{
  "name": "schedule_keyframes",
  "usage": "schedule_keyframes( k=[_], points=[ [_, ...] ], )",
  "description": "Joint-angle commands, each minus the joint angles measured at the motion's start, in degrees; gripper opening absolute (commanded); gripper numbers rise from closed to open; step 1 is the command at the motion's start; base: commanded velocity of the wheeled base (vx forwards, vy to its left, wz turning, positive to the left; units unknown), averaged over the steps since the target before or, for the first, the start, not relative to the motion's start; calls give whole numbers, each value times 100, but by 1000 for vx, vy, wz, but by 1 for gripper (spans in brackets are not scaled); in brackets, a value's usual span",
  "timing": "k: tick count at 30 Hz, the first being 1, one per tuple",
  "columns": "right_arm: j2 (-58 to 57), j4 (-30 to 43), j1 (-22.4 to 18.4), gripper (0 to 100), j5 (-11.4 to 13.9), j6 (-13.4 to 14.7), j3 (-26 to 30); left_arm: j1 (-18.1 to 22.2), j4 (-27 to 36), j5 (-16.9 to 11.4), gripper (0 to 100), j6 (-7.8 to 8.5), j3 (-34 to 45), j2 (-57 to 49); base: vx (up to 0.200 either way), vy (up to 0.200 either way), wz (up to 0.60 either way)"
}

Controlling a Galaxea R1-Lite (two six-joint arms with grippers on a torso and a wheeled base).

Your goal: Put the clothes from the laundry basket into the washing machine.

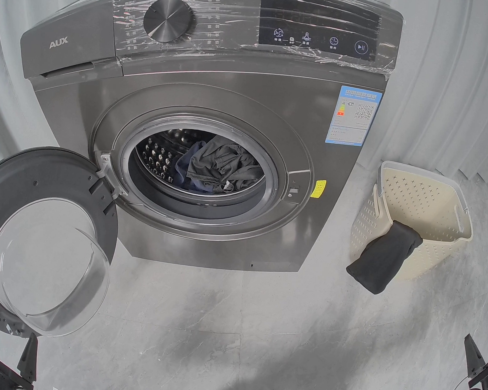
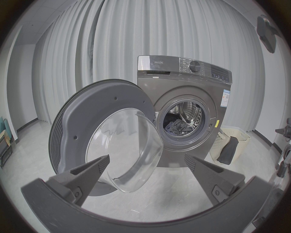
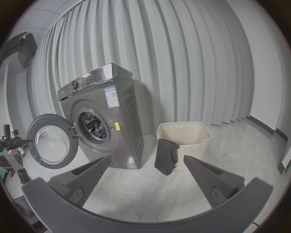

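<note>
- Nearest to me, the left gripper (image 2: 146,157) has its dark wedge-shaped fingers spread apart with nothing between them; the right gripper (image 3: 146,157) is likewise spread and empty.
- One dark garment (image 1: 383,258) hangs limp over the near rim of the laundry basket (image 1: 442,212), which stands on the floor just beside the washing machine (image 1: 216,95), on my right.
- As I judge it, the step in hand is fetching that garment, and the right arm is the better placed.
- I would pinch the bunched fold at the rim, lift straight up until the tail clears, then push it deep past the door seal.
- The basket is cream perforated plastic and looks light, so a sideways tug could tip or slide it.
- Grey and blue clothes (image 1: 218,167) already lie in the perforated steel drum.
- The door (image 1: 40,178) is swung wide on my left, a domed clear bowl in a grey ring; I would keep clear of it.
</note>
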Motion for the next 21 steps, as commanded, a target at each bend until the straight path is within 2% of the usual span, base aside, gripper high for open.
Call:
schedule_keyframes(
  k=[1, 2, 3, 6, 7, 9, 10, 12, 13, 14, 15, 16, 17, 18, 19, 21],
  points=[
    [-5, 12, -656, 100, 12, -42, -13, 431, 229, -560, 100, 203, 101, -468, 0, 0, 0],
    [-31, 3, -752, 100, 170, -112, 22, 396, 282, -736, 100, 159, 101, -468, 0, 0, 0],
    [-57, 21, -814, 100, 302, -183, 57, 387, 344, -789, 100, 141, 101, -468, 0, 0, 0],
    [-523, 504, -1069, 100, 1049, -367, 92, 387, 475, -894, 100, 247, 101, -468, 0, 0, 0],
    [-541, 522, -1077, 100, 1067, -376, 92, 387, 484, -894, 100, 255, 101, -468, 0, 0, 0],
    [-532, 522, -1077, 100, 979, -385, 66, 387, 528, -894, 100, 282, 101, -468, 0, 0, 0],
    [-497, 504, -1077, 100, 399, -367, 66, 387, 528, -903, 100, 282, 101, -468, 0, 0, 0],
    [-497, 592, -1077, 100, -58, -358, 40, 387, 528, -903, 100, 273, 92, -468, 0, 0, 0],
    [-497, 627, -1077, 100, -120, -358, 31, 387, 528, -903, 100, 264, 92, -468, 0, 0, 0],
    [-497, 601, -1077, 100, -32, -323, 40, 387, 528, -903, 100, 264, 101, -468, 0, 0, 0],
    [-497, 539, -1086, 100, 381, -288, 66, 387, 528, -903, 100, 264, 92, -468, 0, 0, 0],
    [-497, 469, -1086, 100, 952, -262, 84, 387, 528, -894, 100, 273, 101, -468, 0, 0, 0],
    [-497, 469, -1086, 100, 952, -262, 84, 387, 528, -894, 100, 273, 101, -468, 0, 0, 0],
    [-488, 434, -1086, 100, 1910, -165, 101, 387, 528, -894, 100, 273, 101, -468, 0, 0, 0],
    [-488, 452, -1086, 100, 1805, -130, 101, 387, 528, -894, 100, 273, 101, -468, 0, 0, 0],
    [-479, 478, -1095, 100, 1190, -183, 101, 387, 528, -894, 100, 273, 92, -468, 0, 0, 0]
  ],
)
